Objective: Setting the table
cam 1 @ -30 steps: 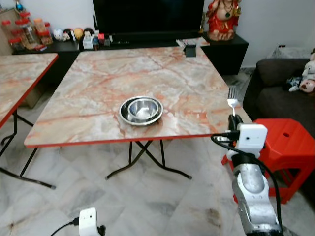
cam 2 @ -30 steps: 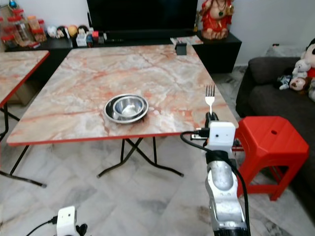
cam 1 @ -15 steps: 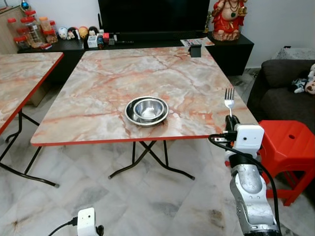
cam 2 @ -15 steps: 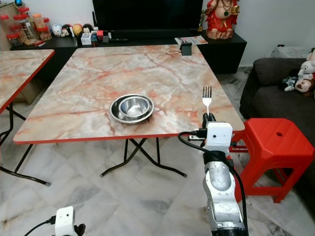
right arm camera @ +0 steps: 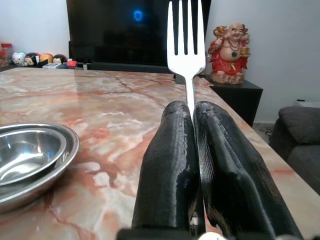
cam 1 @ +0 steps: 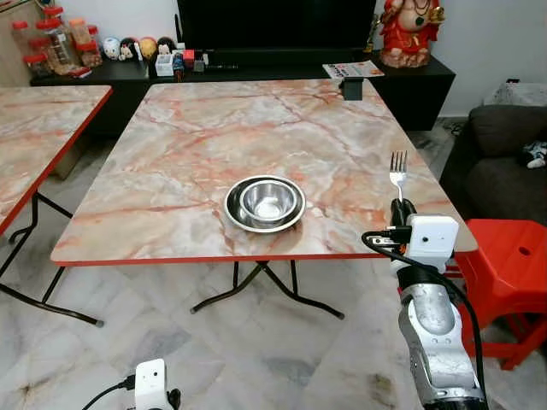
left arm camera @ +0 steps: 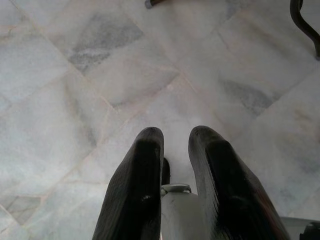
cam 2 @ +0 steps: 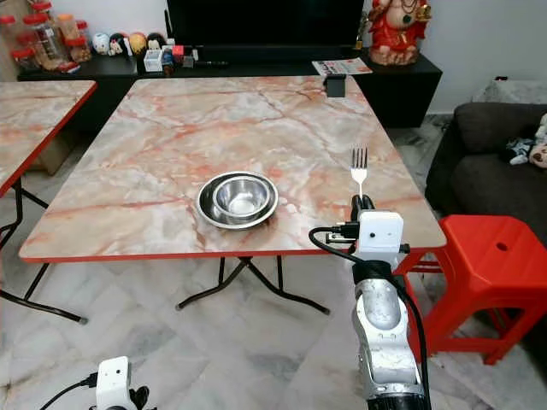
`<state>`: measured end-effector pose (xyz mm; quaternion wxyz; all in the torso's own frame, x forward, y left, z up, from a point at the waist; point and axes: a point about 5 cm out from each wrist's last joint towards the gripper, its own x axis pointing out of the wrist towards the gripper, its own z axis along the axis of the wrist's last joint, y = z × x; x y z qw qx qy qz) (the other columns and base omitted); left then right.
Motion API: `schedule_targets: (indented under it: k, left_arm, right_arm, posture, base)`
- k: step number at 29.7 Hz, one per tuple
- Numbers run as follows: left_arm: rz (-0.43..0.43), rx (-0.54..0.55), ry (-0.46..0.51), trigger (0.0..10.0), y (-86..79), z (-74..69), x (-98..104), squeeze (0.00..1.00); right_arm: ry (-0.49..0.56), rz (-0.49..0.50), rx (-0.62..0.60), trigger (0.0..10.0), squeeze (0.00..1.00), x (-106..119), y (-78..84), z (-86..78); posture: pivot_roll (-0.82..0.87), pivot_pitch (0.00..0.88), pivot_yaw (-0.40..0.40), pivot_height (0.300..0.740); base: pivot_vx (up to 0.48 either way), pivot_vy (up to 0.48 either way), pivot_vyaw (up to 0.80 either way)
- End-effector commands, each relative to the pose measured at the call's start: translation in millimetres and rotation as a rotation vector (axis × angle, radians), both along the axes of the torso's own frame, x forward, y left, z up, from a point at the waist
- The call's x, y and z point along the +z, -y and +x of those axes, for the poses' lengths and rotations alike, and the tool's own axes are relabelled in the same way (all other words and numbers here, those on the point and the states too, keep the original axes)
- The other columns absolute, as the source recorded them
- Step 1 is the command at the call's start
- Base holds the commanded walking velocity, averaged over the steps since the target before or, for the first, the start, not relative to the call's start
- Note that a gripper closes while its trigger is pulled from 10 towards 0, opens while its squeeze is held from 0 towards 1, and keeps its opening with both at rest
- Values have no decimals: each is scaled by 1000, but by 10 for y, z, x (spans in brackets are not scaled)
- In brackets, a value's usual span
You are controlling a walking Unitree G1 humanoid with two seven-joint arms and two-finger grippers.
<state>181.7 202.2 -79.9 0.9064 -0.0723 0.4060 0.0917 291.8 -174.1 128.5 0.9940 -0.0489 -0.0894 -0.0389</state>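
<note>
Fork [cam 2: 359, 167] pinched level, tines forward, between the pressed-together fingers of the right gripper [cam 2: 361, 203] at the table's [cam 2: 171, 137] near edge, right of the steel bowl [cam 2: 241, 197] nested in a larger one [cam 2: 208, 213]; left gripper [left arm camera: 175, 145] hangs over floor tiles, fingers slightly spread.

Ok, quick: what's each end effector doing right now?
Left end effector: open, empty, hanging low over the floor.
Right end effector: shut on the fork, held tines forward at the table edge, right of the bowl.
</note>
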Motion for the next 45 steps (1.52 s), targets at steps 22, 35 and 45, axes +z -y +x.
schedule_targets:
  k: [22, 35, 45]
  left_arm:
    - [13, 5, -4, 10000, -23, 4, 4, 0]
    - [8, 11, -8, 10000, -13, -4, -2, 0]
    - [10, 18, -6, 10000, -22, 3, 3, 0]
  right_arm:
    - [-26, 14, 8, 10000, 0, -25, -18, 24]
    - [-63, 19, 21, 10000, 0, -94, -17, 29]
    - [-68, 18, 28, 10000, 0, -98, -30, 39]
  posture:
    - [-83, 0, 11, 740]
    - [-80, 0, 10, 740]
    - [-79, 0, 8, 740]
  base:
    - [209, 0, 0]
    - [0, 0, 0]
    - [0, 0, 0]
